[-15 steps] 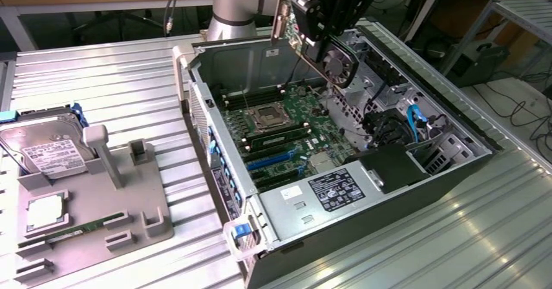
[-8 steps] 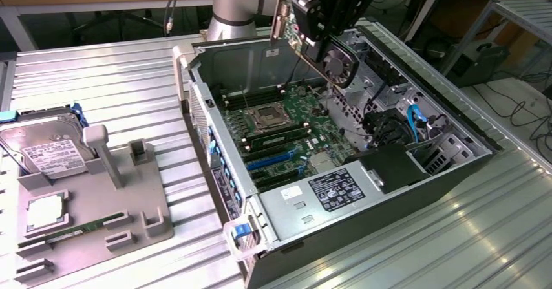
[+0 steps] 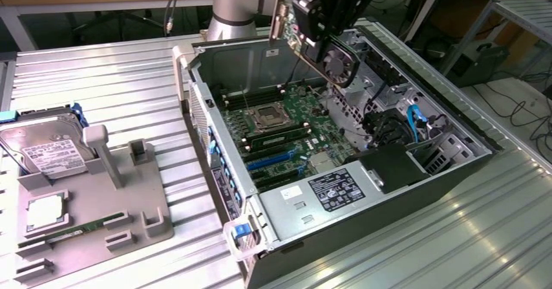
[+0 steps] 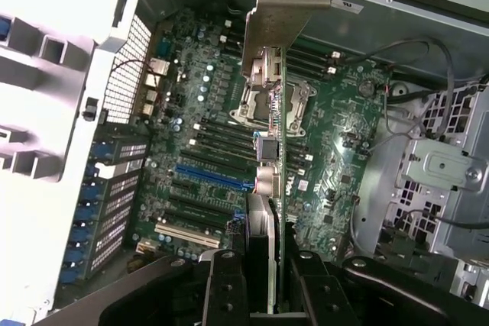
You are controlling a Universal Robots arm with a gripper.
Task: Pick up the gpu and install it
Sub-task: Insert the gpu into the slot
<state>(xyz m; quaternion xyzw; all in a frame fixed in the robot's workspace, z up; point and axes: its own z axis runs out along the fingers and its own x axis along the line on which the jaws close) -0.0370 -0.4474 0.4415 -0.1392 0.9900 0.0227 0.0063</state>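
Observation:
My gripper [image 3: 335, 8] hangs over the open computer case [image 3: 220, 172], shut on the gpu [image 3: 335, 55]. The card is tilted, its black cooler and round fan toward the exterior view's right and its silver end bracket [image 3: 278, 19] toward the case's back wall. The wrist view has the gpu [image 4: 273, 150] edge-on between the black fingers [image 4: 227, 288], with the silver bracket [image 4: 279, 13] farthest from the gripper [image 4: 269, 284]. Below it, apart from the card, lies the green motherboard [image 4: 191, 112] with its blue slot [image 4: 212, 177] and processor socket [image 3: 265, 117].
A grey fixture [image 3: 129, 205] at the exterior view's left holds a silver hard drive [image 3: 43, 148], a narrow green memory stick [image 3: 76, 232] and a processor chip [image 3: 48, 211]. Inside the case are a power supply [image 3: 338, 191], blue cables [image 3: 415, 124] and a drive cage [image 4: 439, 173].

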